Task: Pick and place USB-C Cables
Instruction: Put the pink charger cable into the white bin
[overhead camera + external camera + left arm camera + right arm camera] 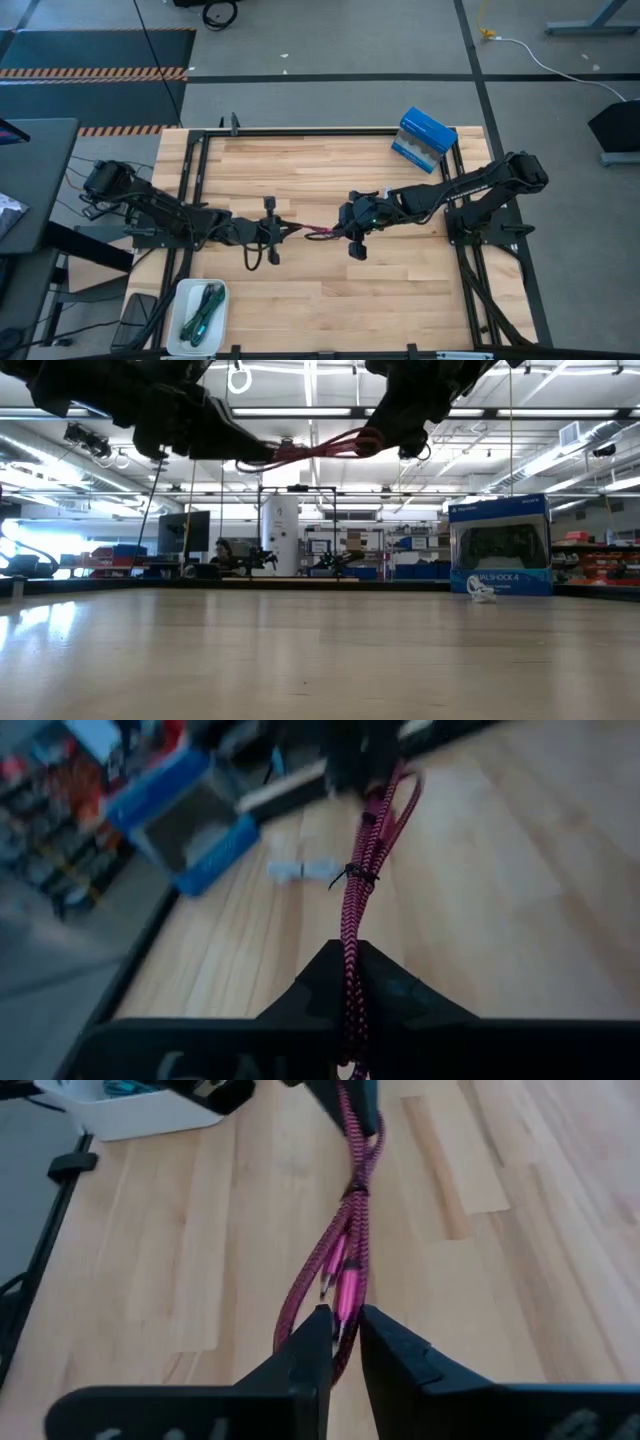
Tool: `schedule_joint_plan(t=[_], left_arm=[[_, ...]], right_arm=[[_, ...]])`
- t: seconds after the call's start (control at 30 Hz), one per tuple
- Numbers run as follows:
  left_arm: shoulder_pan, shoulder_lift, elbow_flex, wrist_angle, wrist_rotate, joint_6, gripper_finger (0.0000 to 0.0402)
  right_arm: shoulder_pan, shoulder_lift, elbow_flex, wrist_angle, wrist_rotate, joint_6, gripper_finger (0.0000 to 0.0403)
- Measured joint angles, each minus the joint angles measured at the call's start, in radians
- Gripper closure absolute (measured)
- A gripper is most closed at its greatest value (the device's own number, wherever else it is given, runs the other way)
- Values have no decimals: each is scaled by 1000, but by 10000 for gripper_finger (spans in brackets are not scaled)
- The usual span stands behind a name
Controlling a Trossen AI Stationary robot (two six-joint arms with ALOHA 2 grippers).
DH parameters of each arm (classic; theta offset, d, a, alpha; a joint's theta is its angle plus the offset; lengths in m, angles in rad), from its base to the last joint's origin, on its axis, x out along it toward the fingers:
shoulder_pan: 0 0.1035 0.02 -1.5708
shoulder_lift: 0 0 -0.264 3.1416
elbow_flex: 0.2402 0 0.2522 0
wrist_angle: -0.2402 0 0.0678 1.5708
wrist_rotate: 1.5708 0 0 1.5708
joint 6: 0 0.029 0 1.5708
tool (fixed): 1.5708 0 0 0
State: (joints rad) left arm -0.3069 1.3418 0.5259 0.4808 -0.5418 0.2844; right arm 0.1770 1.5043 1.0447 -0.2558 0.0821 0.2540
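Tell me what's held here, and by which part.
A maroon cable bundle, held above the table: left gripper shut on one end, right gripper on the other.

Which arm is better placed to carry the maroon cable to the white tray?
Probably left. Both the left gripper and right gripper grip the maroon cable, held in the air between them. The white tray sits at the left arm's side, near its base, far from the right arm.

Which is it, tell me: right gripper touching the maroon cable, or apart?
Touching. In the right wrist view the right gripper has the maroon cable running between its fingers, pinched there.
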Motion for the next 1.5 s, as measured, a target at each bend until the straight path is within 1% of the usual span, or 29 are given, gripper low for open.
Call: schedule_joint_plan(t=[0.1,0.27,0.33,0.37,0.43,0.5,0.53,0.67,0.73,0.83,0.93,1.03,1.17,1.23,1.4,1.5], left_arm=[[-10,-2,-1,-81,-43,-46,380],[-16,-25,-1,-129,-46,-88,375],[-18,-29,30,-142,-45,-95,381],[-24,-29,56,-173,-44,-97,382],[-43,-34,131,-294,-45,-102,382],[-63,-33,238,-445,-45,-163,382],[-73,-33,294,-538,-43,-212,380],[-110,-32,517,-1001,-16,-445,374],[-127,-32,620,-1184,43,-570,378],[-153,-32,749,-1385,182,-733,382],[-169,-33,847,-1543,356,-901,382],[-189,-33,898,-1649,546,-1085,379],[-242,-33,907,-1754,758,-1312,382],[-277,-30,906,-1790,840,-1408,383],[-344,5,906,-1802,958,-1567,383],[-377,51,906,-1810,1013,-1596,383]], right_arm=[[9,0,0,-25,-18,-8,337],[14,-1,0,-62,-18,-40,310],[13,-1,0,-73,-14,-51,295],[14,-1,0,-86,-7,-59,288],[10,-1,0,-100,6,-86,273],[1,-1,0,-112,21,-118,262],[-6,-1,0,-114,30,-132,257],[-34,-1,0,-131,58,-155,248],[-43,-5,0,-178,58,-154,247],[-55,-10,0,-238,55,-152,248],[-63,-11,-1,-273,58,-152,248],[-70,-11,-1,-282,58,-150,249],[-70,-11,-1,-280,58,-149,249],[-70,-11,-1,-280,57,-148,249],[-68,-11,-1,-280,55,-122,249],[-67,-11,-1,-280,54,-113,249]])
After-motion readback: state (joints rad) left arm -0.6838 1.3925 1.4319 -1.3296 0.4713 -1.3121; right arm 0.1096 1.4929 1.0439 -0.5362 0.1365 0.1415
